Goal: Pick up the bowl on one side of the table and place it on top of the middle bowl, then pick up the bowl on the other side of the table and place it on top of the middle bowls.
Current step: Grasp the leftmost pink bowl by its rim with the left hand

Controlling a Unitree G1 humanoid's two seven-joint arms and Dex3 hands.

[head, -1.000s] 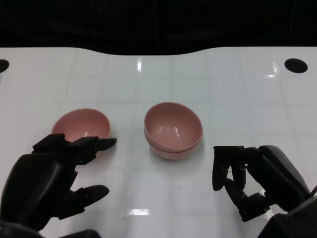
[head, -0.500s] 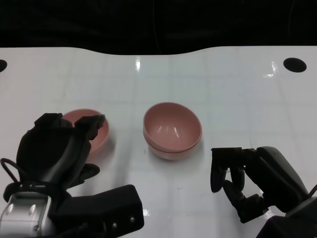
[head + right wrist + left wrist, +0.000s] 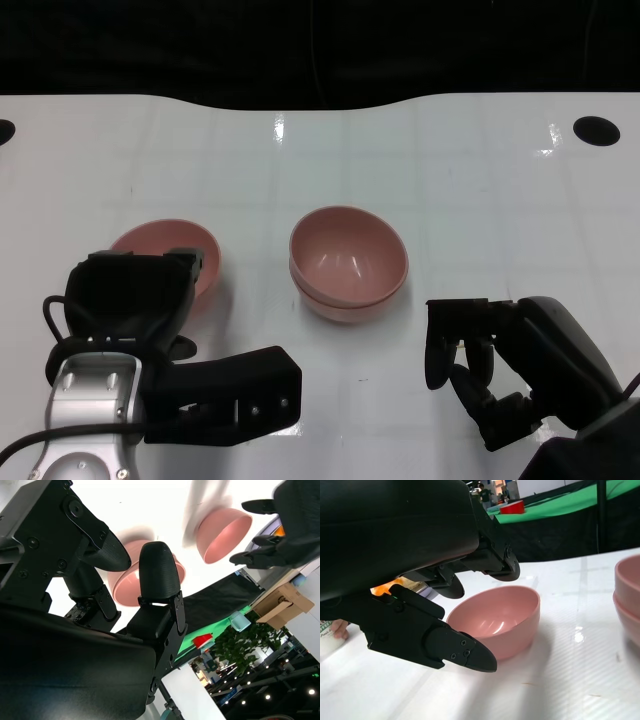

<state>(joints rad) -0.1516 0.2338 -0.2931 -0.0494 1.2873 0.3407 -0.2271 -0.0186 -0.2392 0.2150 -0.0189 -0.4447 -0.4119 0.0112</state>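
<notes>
A single pink bowl (image 3: 150,245) stands left of centre on the white table (image 3: 480,200). My left hand (image 3: 128,296) hangs over its near rim and hides that part. In the left wrist view the fingers (image 3: 490,560) reach above the bowl (image 3: 500,617) while the thumb (image 3: 455,647) lies low in front of it, and nothing is gripped. Two nested pink bowls (image 3: 348,262) sit in the middle. To their right, near the table's front, my right hand (image 3: 500,360) hovers with bent fingers that hold nothing.
Two black round holes (image 3: 597,130) (image 3: 5,130) mark the far corners of the table. A dark backdrop runs behind the far edge. My silver left forearm (image 3: 100,420) lies across the lower left.
My left hand has turned and moved forward from beside the left bowl to over its near rim, and the forearm has swung into view. The right hand and the bowls have stayed put.
</notes>
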